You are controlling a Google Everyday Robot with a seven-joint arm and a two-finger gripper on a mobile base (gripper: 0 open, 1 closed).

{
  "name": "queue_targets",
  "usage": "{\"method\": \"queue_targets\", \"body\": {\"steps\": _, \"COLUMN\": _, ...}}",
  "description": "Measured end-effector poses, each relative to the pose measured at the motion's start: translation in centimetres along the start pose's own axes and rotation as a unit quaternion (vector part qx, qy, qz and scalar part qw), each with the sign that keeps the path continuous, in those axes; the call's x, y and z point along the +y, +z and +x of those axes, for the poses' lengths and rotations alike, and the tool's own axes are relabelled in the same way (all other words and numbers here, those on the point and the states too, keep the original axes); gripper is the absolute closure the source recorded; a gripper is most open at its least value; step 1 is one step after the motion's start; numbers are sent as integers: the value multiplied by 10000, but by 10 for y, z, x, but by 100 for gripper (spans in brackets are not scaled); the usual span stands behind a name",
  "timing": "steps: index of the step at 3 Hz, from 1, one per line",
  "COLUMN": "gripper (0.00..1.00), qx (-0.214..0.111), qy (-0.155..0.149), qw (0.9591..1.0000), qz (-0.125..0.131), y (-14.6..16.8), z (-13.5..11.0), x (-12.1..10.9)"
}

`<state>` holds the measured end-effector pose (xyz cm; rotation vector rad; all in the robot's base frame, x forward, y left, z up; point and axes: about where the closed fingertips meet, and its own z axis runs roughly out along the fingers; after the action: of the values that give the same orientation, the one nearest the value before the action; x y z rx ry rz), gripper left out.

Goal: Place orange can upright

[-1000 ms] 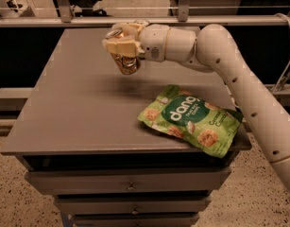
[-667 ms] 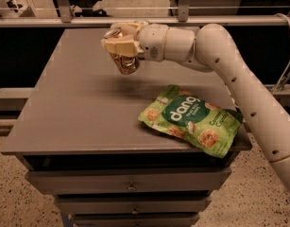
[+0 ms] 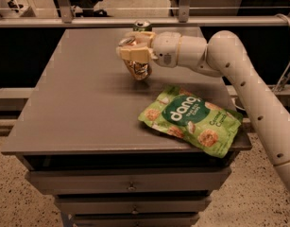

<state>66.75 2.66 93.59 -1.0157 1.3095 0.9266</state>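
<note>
The orange can is orange-brown with a mottled golden pattern. It hangs tilted in my gripper, just above the grey table top at its middle back. The gripper reaches in from the right on the white arm and is shut on the can's upper part. The can's lower end is close to the table surface; I cannot tell whether it touches.
A green can with a silver top stands at the back edge of the table, just behind the gripper. A green Dang snack bag lies at the front right, overhanging the edge. Drawers are below the table front.
The arm and the can have moved a little to the right and slightly down over the table.
</note>
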Motion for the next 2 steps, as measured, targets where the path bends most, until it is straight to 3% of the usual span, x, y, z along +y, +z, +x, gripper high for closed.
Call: {"method": "queue_targets", "body": {"steps": 2, "gripper": 100, "qx": -82, "qy": 90, "qw": 9999, "qz": -8, "y": -52, "z": 18, "x": -29}}
